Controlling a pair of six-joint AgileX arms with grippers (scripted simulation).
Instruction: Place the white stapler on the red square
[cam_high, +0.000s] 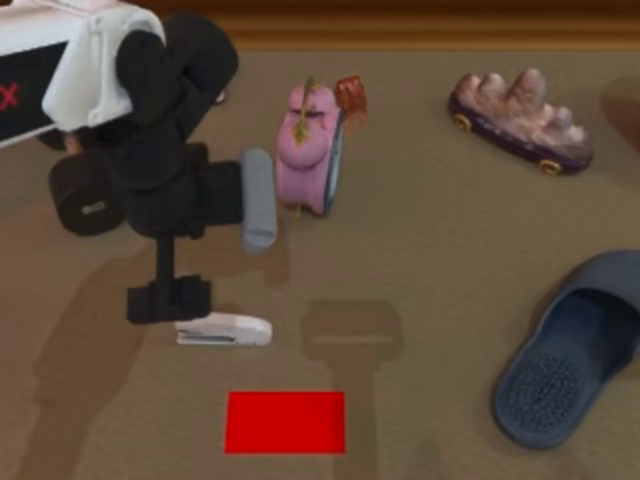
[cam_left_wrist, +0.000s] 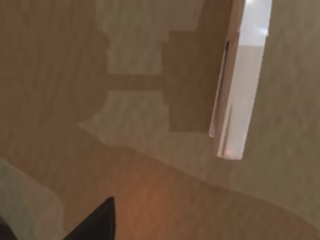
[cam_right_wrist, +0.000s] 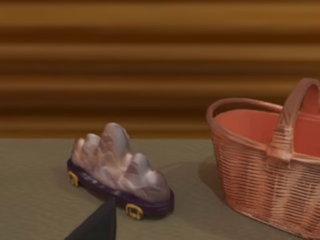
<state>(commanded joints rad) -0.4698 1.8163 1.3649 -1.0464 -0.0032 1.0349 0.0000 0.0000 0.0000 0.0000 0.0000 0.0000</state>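
Observation:
The white stapler (cam_high: 224, 330) lies flat on the table, left of centre, with its rounded end toward the right. Below it and slightly to the right, near the front edge, is the red square (cam_high: 285, 422), bare. My left gripper (cam_high: 168, 300) hangs open just above the stapler's left end, with nothing between its fingers. In the left wrist view the stapler (cam_left_wrist: 241, 85) shows as a long white bar off to one side, apart from the one dark fingertip (cam_left_wrist: 97, 222) in view. My right arm is parked outside the top view; one fingertip (cam_right_wrist: 100, 222) shows in the right wrist view.
A pink clock-like toy (cam_high: 308, 150) stands behind the stapler. A black dumbbell (cam_high: 82, 200) sits partly under my left arm. A rock-shaped car (cam_high: 520, 120) is at the back right and a blue slipper (cam_high: 575, 350) at the right. A woven basket (cam_right_wrist: 270, 160) stands beside the car.

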